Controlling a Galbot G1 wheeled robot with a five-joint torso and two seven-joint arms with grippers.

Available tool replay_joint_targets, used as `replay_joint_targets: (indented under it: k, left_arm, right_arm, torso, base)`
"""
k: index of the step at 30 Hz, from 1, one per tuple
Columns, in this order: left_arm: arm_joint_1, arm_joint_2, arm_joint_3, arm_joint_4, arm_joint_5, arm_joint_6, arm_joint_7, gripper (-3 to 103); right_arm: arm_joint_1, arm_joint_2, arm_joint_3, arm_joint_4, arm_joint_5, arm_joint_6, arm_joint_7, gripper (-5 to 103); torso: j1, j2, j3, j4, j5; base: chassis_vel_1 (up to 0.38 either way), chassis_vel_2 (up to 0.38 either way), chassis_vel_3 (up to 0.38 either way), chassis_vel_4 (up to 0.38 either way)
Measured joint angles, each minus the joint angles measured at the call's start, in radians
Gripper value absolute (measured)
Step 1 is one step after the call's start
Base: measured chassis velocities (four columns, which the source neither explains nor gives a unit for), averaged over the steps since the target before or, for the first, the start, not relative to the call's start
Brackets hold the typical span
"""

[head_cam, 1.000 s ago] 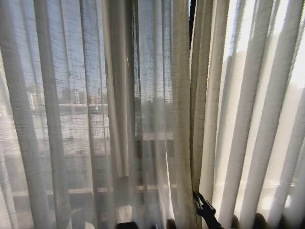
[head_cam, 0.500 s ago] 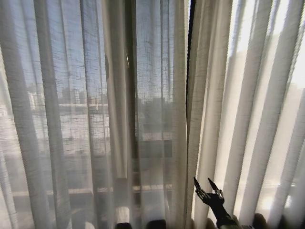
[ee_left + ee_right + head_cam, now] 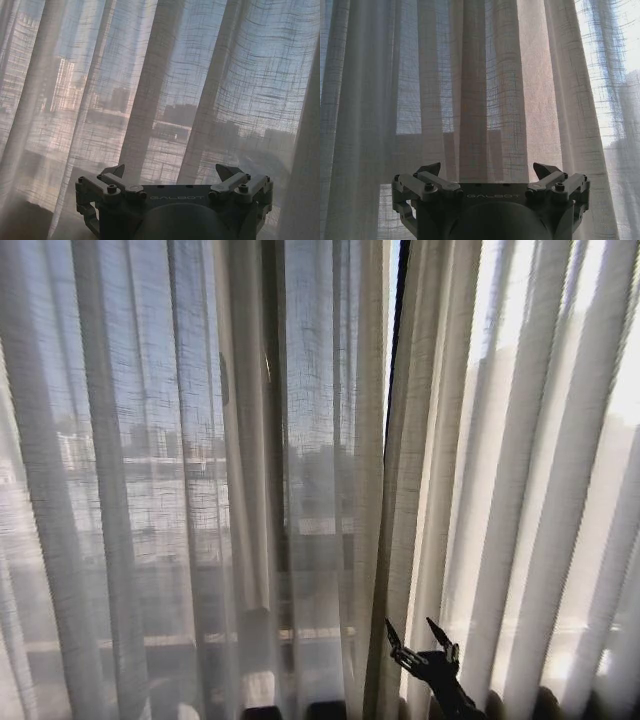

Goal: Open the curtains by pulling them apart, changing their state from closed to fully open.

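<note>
In the head view the right gripper point(image 3: 422, 638) now sits lower and a little farther toward the left panel than half a second ago, and a second ago it was pressed into the hemmed edge of the right panel. Its fingers are spread wide with nothing between them, so it has come off the cloth rather than kept a hold. The curtains point(image 3: 300, 490) are barely changed by that: the two panels meet just above and slightly left of the gripper, parted only by a thin dark slit where the window frame bar point(image 3: 396, 360) shows through, a gap no wider than before. I judge the task to be near its start, since both panels hang closed across the window and no real pull apart has taken effect. The left gripper point(image 3: 172, 172) also stands wide open and empty, with pleats of the curtain hanging just ahead of its fingertips and not touching them. From the right wrist view the fabric likewise hangs straight ahead of the open fingers point(image 3: 429, 170), close but not between them. The cloth is a sheer, off-white weave in long vertical folds, thin enough that buildings outside show through it, with denser beige hems running down the meeting edges. To the gripper's right the panel glows brightly in sunlight, while to its left the folds read darker and more see-through.
</note>
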Motion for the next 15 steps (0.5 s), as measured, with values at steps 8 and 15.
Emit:
replay_joint_targets:
  k: [8,15]
  left_arm:
    - [0.011,-0.014,0.005,-0.004,0.021,-0.007,0.004,100]
    - [0.020,-0.013,-0.001,-0.011,0.021,-0.015,0.005,100]
  right_arm:
    - [0.129,-0.031,0.027,-0.157,0.016,0.008,0.025,100]
    - [0.185,-0.043,0.070,-0.227,0.016,0.006,0.083,100]
  torso:
    - [0.000,0.000,0.000,0.0003,0.0003]
    - [0.000,0.000,0.000,0.0000,0.0001]
  base:
    - [0.000,0.000,0.000,0.000]
    - [0.000,0.000,0.000,0.000]
